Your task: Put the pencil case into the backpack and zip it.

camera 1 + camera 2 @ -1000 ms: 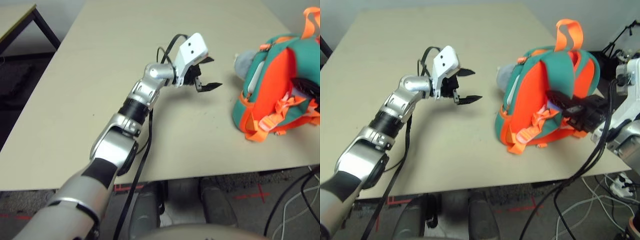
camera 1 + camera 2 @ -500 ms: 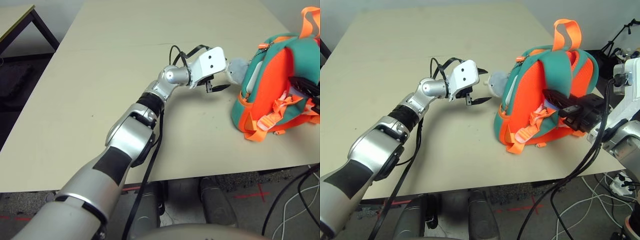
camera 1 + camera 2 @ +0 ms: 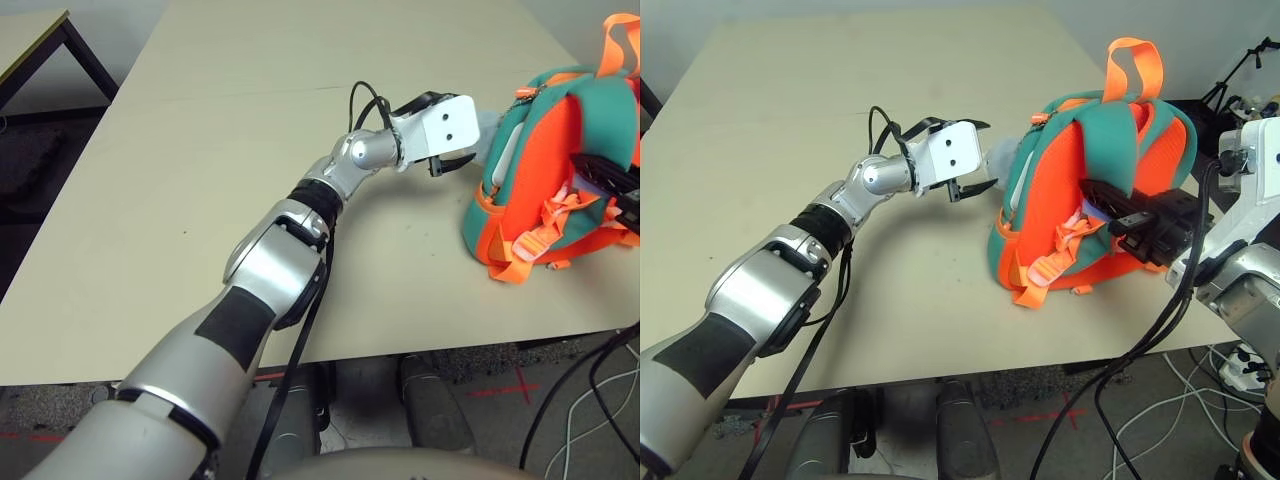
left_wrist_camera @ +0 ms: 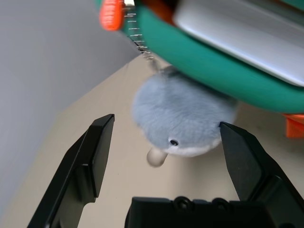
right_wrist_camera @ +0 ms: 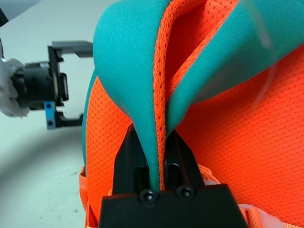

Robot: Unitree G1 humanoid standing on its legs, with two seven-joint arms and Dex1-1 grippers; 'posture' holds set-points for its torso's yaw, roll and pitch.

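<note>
The backpack (image 3: 1095, 190) stands upright on the table (image 3: 200, 150), near the right side. It is green and orange, with an orange loop (image 3: 1135, 62) on top. The pencil case (image 3: 508, 148) is already inside the backpack. A white strip of it peeks out of the open side, and the zipper (image 4: 135, 33) there is not closed.

The left gripper (image 4: 164, 147) reaches across the table to the side of the backpack. Its two black fingers (image 4: 92, 156) are spread wide apart. A little grey whale toy (image 4: 183, 116) hangs from the backpack and sits right between those fingers. One finger looks like it touches the whale, but I cannot be sure. The other finger is clear of it.

The right gripper (image 5: 154, 159) is at the right side of the backpack. Its fingers (image 5: 130, 156) are squeezed together on a green and orange strap (image 5: 156, 95) of the backpack, holding it up.
</note>
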